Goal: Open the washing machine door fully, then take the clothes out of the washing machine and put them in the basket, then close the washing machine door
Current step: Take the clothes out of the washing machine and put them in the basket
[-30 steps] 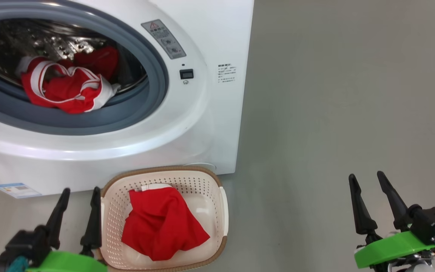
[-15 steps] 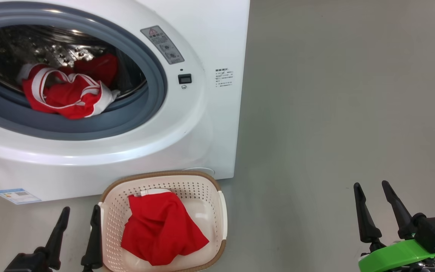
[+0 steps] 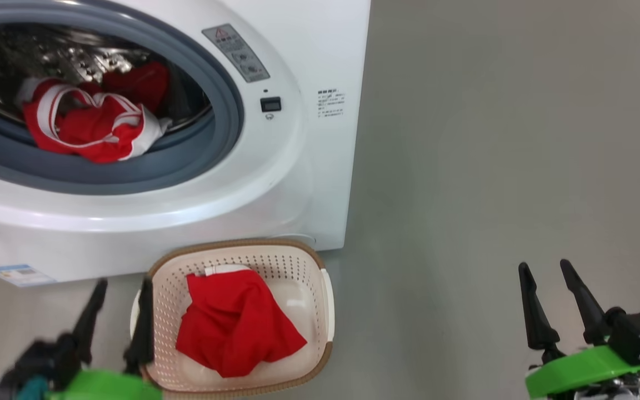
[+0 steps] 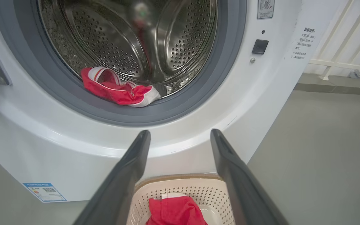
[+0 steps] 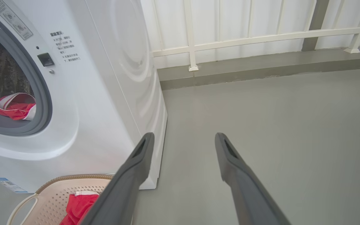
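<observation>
upper left of frame, bright red striped clothes (image 3: pixel 84 125) lie in the white washing machine (image 3: pixel 275 183); cream perforated basket (image 3: pixel 284 266) sits just below for short drops; both jaws released.

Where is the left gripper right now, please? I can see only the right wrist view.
Observer: The left gripper hovers open by the basket's left rim, holding nothing.
Operator: Thank you. How much is in the basket?
Observer: One red garment, heaped left of centre; the floor's right side shows.
Operator: And the drum?
Observer: A red-and-white garment lies bunched at its front, lapping onto the grey rubber ring.
</observation>
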{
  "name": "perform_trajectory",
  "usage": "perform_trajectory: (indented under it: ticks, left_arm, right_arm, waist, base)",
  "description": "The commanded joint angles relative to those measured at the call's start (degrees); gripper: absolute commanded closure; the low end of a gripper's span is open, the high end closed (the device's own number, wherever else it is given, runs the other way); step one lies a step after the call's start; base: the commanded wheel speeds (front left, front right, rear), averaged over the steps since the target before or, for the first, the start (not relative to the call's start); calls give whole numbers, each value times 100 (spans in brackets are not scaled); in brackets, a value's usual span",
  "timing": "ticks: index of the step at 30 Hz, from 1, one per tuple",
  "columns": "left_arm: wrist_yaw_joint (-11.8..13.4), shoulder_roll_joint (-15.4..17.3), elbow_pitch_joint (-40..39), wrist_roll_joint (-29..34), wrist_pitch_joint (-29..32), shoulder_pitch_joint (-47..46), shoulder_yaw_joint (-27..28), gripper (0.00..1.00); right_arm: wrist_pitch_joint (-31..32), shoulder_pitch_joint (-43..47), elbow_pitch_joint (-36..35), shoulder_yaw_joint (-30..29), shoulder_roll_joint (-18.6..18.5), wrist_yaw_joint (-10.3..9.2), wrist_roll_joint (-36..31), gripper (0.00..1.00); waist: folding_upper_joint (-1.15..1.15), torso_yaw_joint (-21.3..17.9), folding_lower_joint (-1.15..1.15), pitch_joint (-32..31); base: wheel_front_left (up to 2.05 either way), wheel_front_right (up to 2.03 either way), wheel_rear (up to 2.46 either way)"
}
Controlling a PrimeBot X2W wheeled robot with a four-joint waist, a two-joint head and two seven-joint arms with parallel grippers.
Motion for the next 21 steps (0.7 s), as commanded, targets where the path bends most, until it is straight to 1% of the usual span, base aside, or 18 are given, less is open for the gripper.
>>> perform_trajectory:
  ticks: [1,6,9,15,21]
  left_arm:
    - [-32,171,-71,59,-28,-330,148,0]
    - [-32,497,600,26,-28,-1373,-57,0]
    - [-32,675,1135,-59,-28,-2076,-207,0]
    - [-32,1117,2104,-207,-28,-3346,-540,0]
    - [-32,1508,2837,-520,-28,-4280,-871,0]
  right_arm:
    - [-36,-245,-132,156,-53,37,46,0]
    - [-36,-511,-162,269,-53,37,84,0]
    - [-36,-662,-170,300,-53,37,128,0]
    - [-36,-934,-215,423,-53,37,261,0]
    - [-36,-1109,-258,432,-53,37,346,0]
  waist:
    - [0,30,0,143]
    - [0,23,0,557]
    - [0,-6,0,827]
    - [0,-200,0,1310]
    - [0,-409,0,1679]
  base:
    - [0,0,0]
    - [0,0,0]
    - [0,0,0]
    - [0,0,0]
    - [0,0,0]
